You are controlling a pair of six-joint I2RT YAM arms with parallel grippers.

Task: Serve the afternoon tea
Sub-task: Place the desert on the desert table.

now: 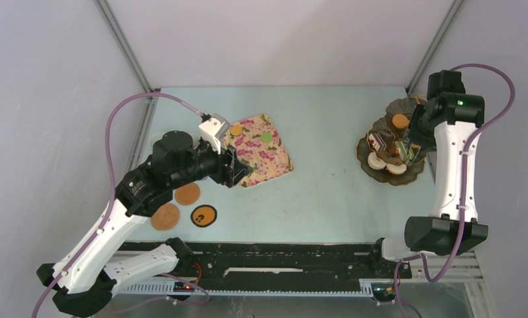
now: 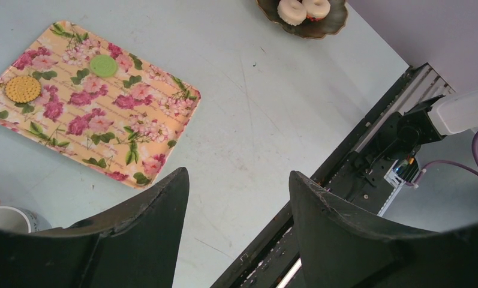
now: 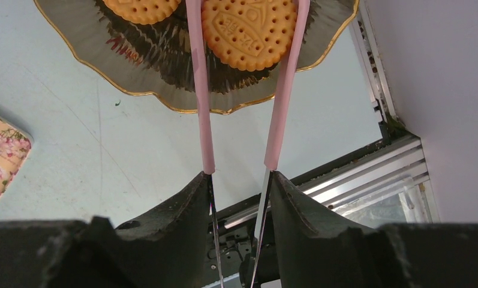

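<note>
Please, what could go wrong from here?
1. The right pincer holds the pink tongs astride one biscuit on the stand; a second biscuit lies close beside, so a squeeze may nudge it, or the smooth arms may let the biscuit slip.
2. A mug stands well below the open left pincer; a low sideways swing could knock it.
</note>
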